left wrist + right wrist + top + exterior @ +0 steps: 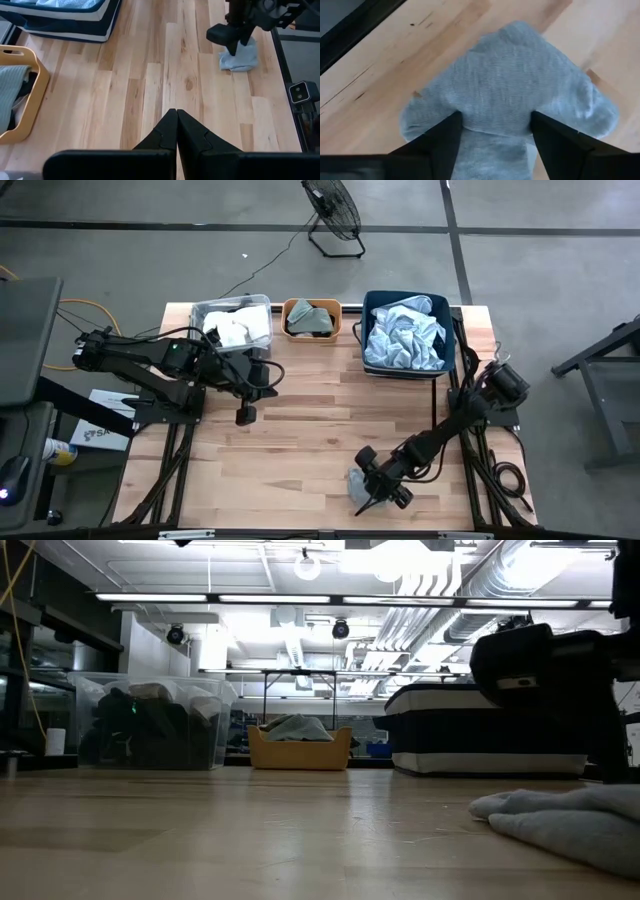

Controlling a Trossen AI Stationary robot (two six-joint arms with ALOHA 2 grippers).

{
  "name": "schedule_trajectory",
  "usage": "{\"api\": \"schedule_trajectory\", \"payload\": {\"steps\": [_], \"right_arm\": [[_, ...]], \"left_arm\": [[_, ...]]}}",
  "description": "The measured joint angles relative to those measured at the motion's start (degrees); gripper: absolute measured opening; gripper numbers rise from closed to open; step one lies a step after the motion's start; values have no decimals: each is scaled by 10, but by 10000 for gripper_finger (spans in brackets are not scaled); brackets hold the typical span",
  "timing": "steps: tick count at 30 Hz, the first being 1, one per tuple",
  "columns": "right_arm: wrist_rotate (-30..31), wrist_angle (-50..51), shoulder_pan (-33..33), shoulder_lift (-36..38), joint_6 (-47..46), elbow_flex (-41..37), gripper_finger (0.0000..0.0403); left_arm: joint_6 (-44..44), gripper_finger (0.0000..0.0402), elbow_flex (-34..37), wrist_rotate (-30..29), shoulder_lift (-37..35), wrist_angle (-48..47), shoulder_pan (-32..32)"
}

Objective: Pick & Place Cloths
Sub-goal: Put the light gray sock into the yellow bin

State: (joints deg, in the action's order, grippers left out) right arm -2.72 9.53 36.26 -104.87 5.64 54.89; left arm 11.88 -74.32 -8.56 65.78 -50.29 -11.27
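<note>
While the left claw (176, 131) hangs over mid-worktop (300, 410) with fingers pressed together, the right claw (495, 131) is spread wide astride a small grey cloth (510, 85) lying near the worktop's front edge, fingers touching its folds but not yet pinching.

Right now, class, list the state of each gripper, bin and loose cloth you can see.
Left gripper: shut, empty, above the bare table.
Right gripper: open, astride the grey cloth.
Grey cloth: crumpled, flat on the table.
Clear bin: holds cloths.
Orange bin: holds cloths.
Navy bin: heaped with pale blue cloth.
</note>
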Motion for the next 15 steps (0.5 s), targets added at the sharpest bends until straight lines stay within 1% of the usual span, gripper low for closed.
{"api": "schedule_trajectory", "payload": {"steps": [3,7,10,14,15], "right_arm": [[-2,-4,1,-10,17,1,207],[4,-4,-3,-12,15,1,156],[17,-3,-9,-10,-28,0,104],[20,-4,-22,-8,-119,4,24],[21,-2,-27,-8,-145,8,16]], "left_arm": [[0,0,0,0,0,-3,0],[0,0,0,-2,0,-11,0],[0,0,0,-2,0,-10,0],[0,0,0,-2,0,-10,0],[0,0,0,-2,0,-10,0]]}}
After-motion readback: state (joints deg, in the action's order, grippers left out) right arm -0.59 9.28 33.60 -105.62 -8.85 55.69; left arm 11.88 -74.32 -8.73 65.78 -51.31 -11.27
